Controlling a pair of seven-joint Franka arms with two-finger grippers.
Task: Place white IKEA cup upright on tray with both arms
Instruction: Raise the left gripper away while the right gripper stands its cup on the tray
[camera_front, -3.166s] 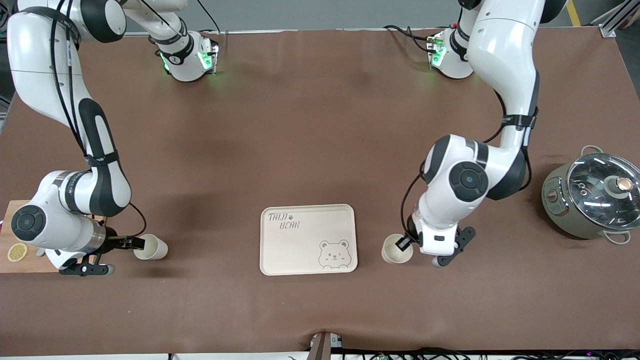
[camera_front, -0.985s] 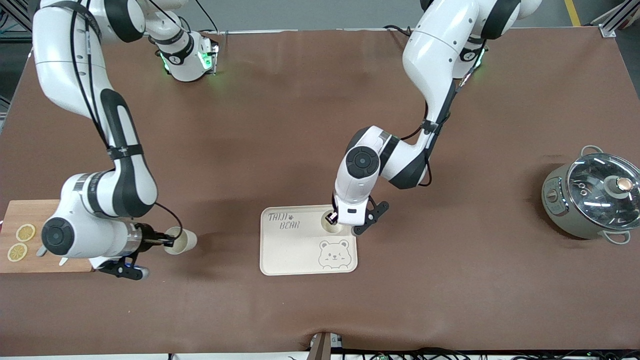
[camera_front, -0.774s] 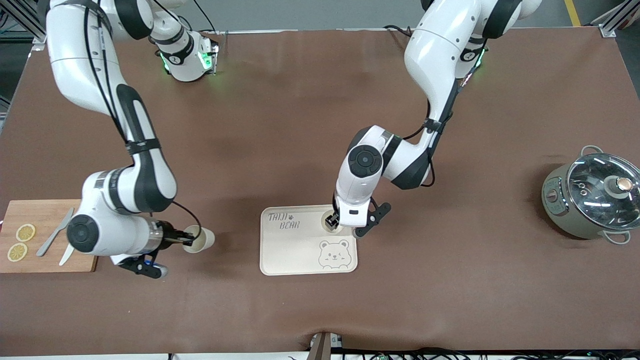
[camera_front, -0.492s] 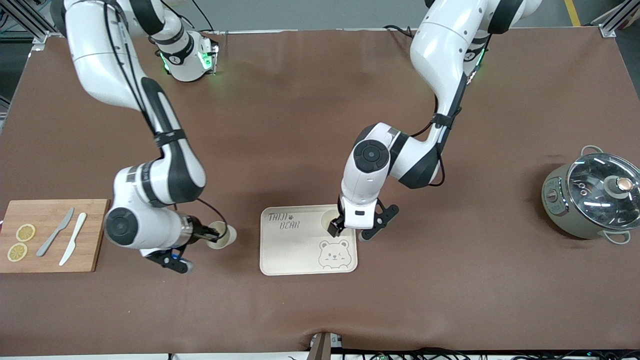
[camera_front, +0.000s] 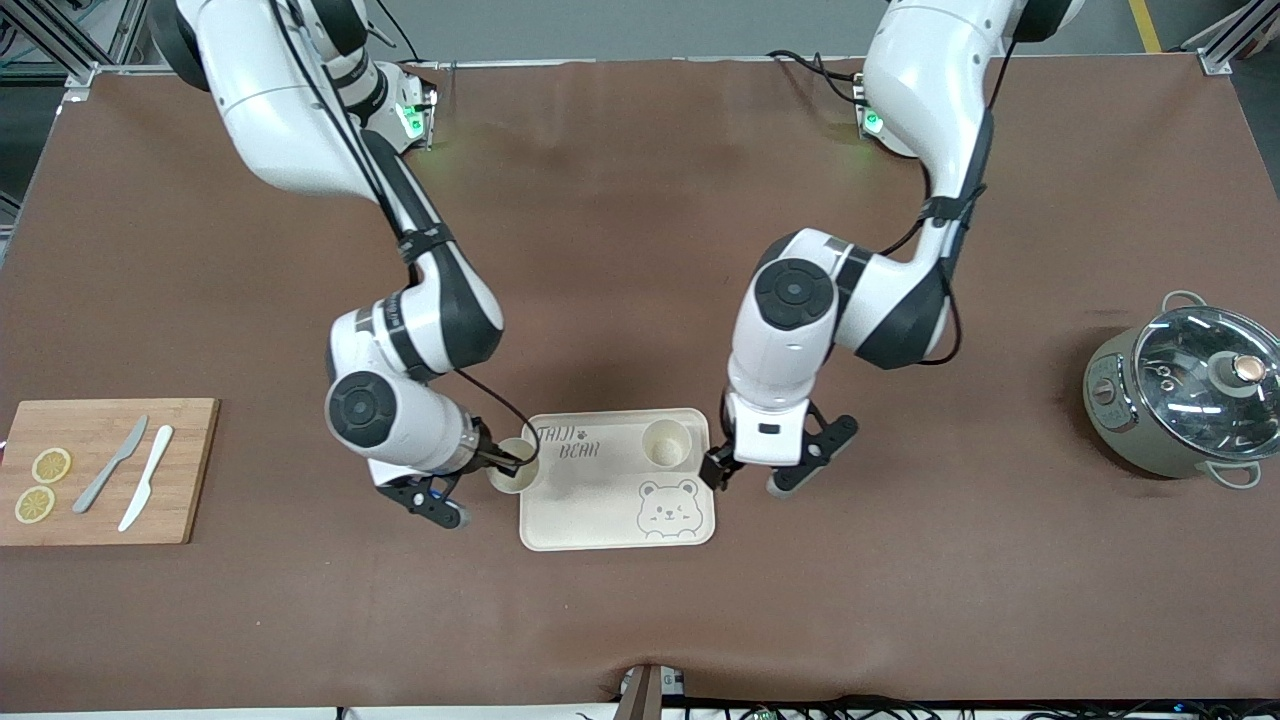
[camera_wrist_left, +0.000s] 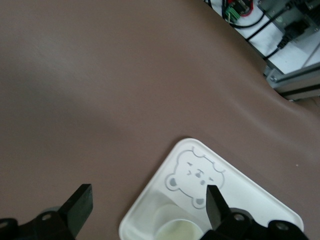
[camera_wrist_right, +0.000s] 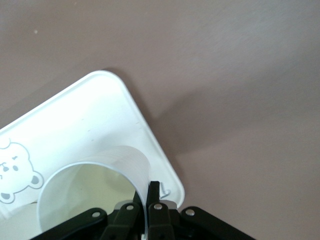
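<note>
The cream tray (camera_front: 600, 510) with its bear drawing lies near the table's middle. One white cup (camera_front: 666, 443) stands upright on it, at the corner toward the left arm's end. My left gripper (camera_front: 718, 468) hangs open over that tray edge, apart from the cup. In the left wrist view its fingers (camera_wrist_left: 80, 205) stand wide, with the cup (camera_wrist_left: 177, 229) and tray (camera_wrist_left: 250, 187) below them. My right gripper (camera_front: 508, 462) is shut on the rim of a second white cup (camera_front: 512, 468), over the tray's edge toward the right arm's end. The right wrist view shows that grip (camera_wrist_right: 148, 194) on the cup's wall (camera_wrist_right: 125, 160) above the tray (camera_wrist_right: 90, 115).
A wooden cutting board (camera_front: 185, 470) with two knives (camera_front: 110, 465) and lemon slices (camera_front: 50, 465) lies at the right arm's end. A grey pot with a glass lid (camera_front: 1190, 390) stands at the left arm's end. Brown cloth covers the table.
My left gripper opened, let go of its cup on the tray and drew off toward the left arm's end. My right arm carried its cup from beside the board to the tray's edge.
</note>
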